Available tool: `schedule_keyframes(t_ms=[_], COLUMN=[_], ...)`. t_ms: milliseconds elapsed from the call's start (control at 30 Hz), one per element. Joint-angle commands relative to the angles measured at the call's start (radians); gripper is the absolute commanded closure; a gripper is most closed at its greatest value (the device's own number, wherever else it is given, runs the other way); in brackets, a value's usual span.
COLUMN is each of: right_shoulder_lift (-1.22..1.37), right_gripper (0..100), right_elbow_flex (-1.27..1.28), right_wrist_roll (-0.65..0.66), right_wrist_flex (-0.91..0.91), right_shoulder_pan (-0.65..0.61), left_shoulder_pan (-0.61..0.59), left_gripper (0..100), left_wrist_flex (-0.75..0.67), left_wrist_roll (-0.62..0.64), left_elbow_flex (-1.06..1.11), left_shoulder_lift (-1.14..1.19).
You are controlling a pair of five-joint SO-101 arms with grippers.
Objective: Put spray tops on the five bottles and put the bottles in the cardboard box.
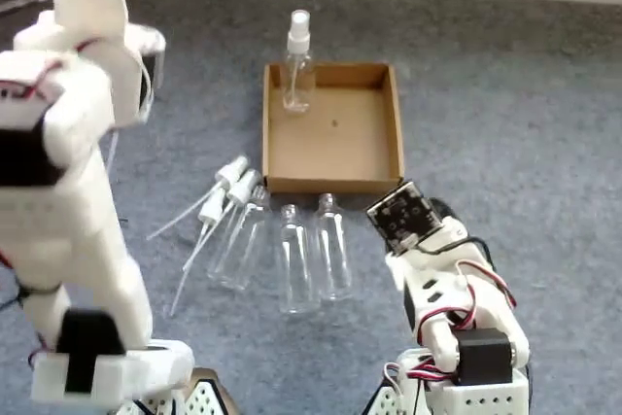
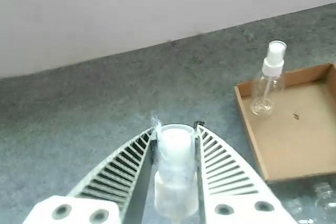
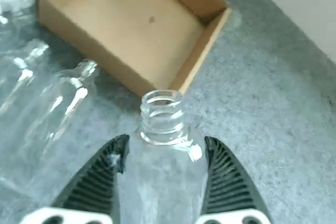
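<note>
1. Closest to the lens, the left gripper [image 2: 176, 129] is closed narrow on a white spray top [image 2: 176, 156]. It holds the top up above the grey desk [image 2: 79, 119], well apart from the cardboard box [image 2: 252, 135].
2. On the right side, the right gripper [image 3: 165, 142] grips a clear open bottle [image 3: 161, 111] around its shoulder. The neck points toward the near wall of the box.
3. The step in hand, as I judge it, is to join these two. The top's thin tube, which I cannot see here, must enter the mouth first. So the top should come in line with the neck, then go down and be pressed or turned. The right gripper should hold firm, because smooth plastic may slip or rotate.
4. From left to right on the desk lie three loose spray tops [image 1: 228, 182] with long tubes, then three clear bottles [image 1: 294, 259] on their sides just before the box. Their mouths appear open.
5. One finished bottle [image 1: 296, 65], transparent with a white top, stands upright in the far left corner of the box.
</note>
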Motion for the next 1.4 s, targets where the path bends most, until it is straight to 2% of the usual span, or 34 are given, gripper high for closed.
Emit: schedule_keyframes(t_ms=[0, 100, 167, 300, 433, 633, 733, 900, 1067, 1367], right_shoulder_lift=[0.004, 0.004, 0.004, 0.004, -0.005, -0.005, -0.005, -0.005, -0.005, -0.005], right_gripper=[99.4, 99.4, 99.4, 99.4, 99.4, 99.4, 99.4, 99.4, 99.4, 99.4], right_elbow_flex=[-0.059, -0.059, -0.059, -0.058, 0.012, 0.193, 0.246, 0.268, 0.263, 0.265], right_wrist_roll=[-0.203, -0.411, -0.465, -0.474, -0.476, -0.477, -0.477, -0.479, -0.621, -0.626], right_wrist_flex=[-0.147, -0.282, -0.344, -0.437, -0.590, -0.763, -0.828, -0.819, -0.817, -0.817], right_shoulder_pan=[-0.048, -0.186, -0.286, -0.435, -0.501, -0.595, -0.596, -0.587, -0.478, -0.460], left_shoulder_pan=[0.117, 0.196, 0.236, 0.288, 0.341, 0.418, 0.492, 0.593, 0.627, 0.622], left_gripper=[97, 97, 97, 97, 97, 97, 97, 100, 100, 100], left_wrist_flex=[-0.035, -0.100, -0.133, -0.199, -0.316, -0.503, -0.589, -0.698, -0.700, -0.876], left_wrist_roll=[0.061, 0.147, 0.190, 0.258, 0.321, 0.318, 0.305, 0.203, 0.195, 0.192], left_elbow_flex=[0.157, 0.199, 0.208, 0.206, 0.208, 0.220, 0.257, 0.291, 0.317, 0.535], left_shoulder_lift=[-0.245, -0.326, -0.367, -0.438, -0.503, -0.453, -0.387, -0.314, -0.260, -0.249])
